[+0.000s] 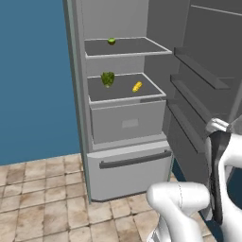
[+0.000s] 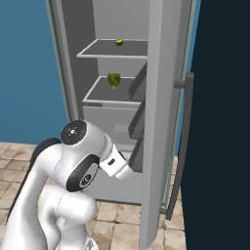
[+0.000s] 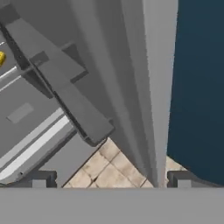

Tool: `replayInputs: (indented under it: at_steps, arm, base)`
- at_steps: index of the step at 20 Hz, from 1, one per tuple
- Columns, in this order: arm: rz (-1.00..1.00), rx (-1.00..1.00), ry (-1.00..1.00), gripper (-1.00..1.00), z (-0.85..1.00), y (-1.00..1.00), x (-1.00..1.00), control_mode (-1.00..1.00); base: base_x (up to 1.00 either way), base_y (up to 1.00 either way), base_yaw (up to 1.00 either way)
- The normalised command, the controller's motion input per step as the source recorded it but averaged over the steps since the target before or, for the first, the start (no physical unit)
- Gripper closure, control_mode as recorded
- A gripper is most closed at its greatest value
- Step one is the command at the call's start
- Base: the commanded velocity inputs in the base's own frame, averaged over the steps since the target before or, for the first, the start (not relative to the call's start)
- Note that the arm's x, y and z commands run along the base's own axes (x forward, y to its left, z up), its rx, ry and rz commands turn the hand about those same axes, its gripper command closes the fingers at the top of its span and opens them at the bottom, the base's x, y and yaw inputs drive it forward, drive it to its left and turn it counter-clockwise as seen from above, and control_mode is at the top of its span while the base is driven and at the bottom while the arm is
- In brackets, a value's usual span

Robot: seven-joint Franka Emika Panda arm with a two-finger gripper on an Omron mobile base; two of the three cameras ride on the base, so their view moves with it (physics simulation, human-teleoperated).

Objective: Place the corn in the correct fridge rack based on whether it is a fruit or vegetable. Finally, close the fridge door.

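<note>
The corn [image 1: 137,86] lies on the right part of the lower fridge rack [image 1: 124,90], beside a lumpy green vegetable [image 1: 108,78]; a sliver of the corn [image 3: 1,57] also peeks in at the left edge of the hand view. The fridge door [image 1: 203,90] stands open to the right, its inner ledges facing the shelves. In the hand view my gripper [image 3: 111,179] is open, its fingertips [image 3: 43,178] spread wide, with the door's pale edge [image 3: 151,87] running down between them. Nothing is held.
A small round green fruit [image 1: 111,41] sits on the upper shelf. Below the rack are the grey drawer box [image 1: 127,122] and a low drawer with a horizontal handle [image 1: 134,159]. The door's dark bar handle [image 2: 185,141] faces a dark panel on the right. The floor is tiled.
</note>
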Motion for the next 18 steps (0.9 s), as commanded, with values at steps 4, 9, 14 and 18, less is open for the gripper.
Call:
replayInputs:
  at_steps: [4,9,14,18]
  arm:
    - [-0.25,0.24,0.0,-1.0,0.01,-0.78,-0.42,-1.0]
    - [-0.01,0.33,-0.07,-1.0,0.07,-0.98,-0.13,-1.0]
    - [0.0,0.28,-0.09,-1.0,0.0,-0.93,-0.26,-1.0]
    - [0.01,0.22,-0.04,-1.0,0.02,-0.7,-0.04,-1.0]
  base:
    - [0.0,0.0,0.0]
    - [0.0,0.0,0.0]
    - [0.0,0.0,0.0]
    - [0.0,0.0,0.0]
